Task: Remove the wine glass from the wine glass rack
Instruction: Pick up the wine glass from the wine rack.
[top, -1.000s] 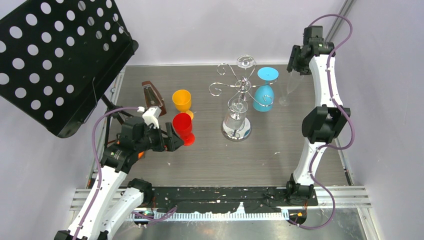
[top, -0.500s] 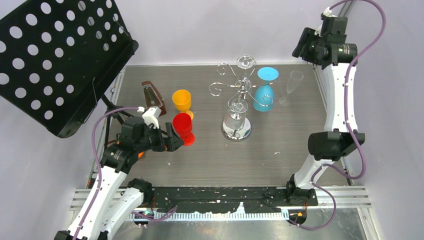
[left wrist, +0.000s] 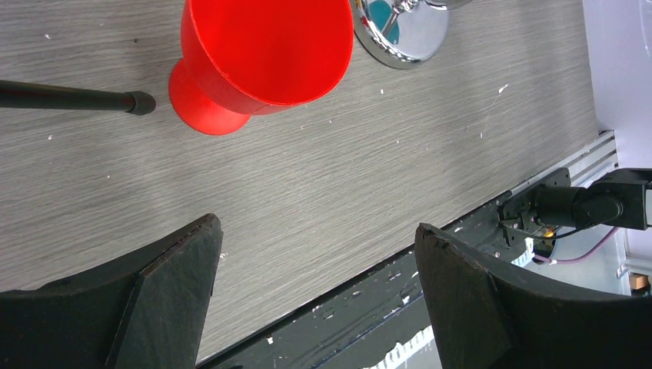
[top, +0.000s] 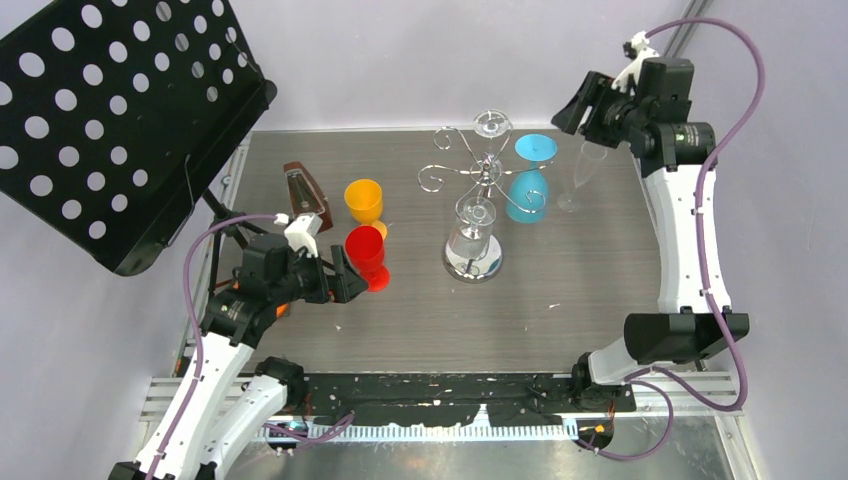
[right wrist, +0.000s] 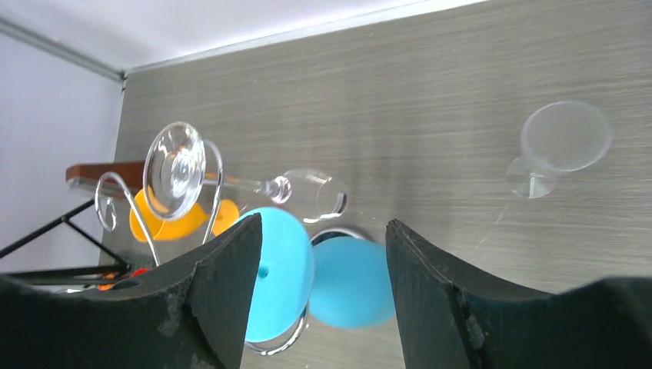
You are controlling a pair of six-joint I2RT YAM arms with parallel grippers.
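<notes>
On the grey wood-grain table [top: 560, 300], bounded by pale lilac walls [top: 400, 60], the wine glass rack [top: 484, 180] is seen at far centre — two clear wine glasses [top: 492, 124] and a blue glass [top: 527, 192] hung from it. The left gripper [left wrist: 315, 231] and right gripper [right wrist: 323, 231] are held parted, empty.

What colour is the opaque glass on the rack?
The hanging glass is light blue; top external view.

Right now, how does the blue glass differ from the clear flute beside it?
The blue glass is opaque; the clear flute is see-through. The blue glass hangs upside down on the wine glass rack, foot up; the flute stands upright on the table, off the rack. The blue glass has a wide bowl; the flute is narrow. Both are footed glasses.
</notes>
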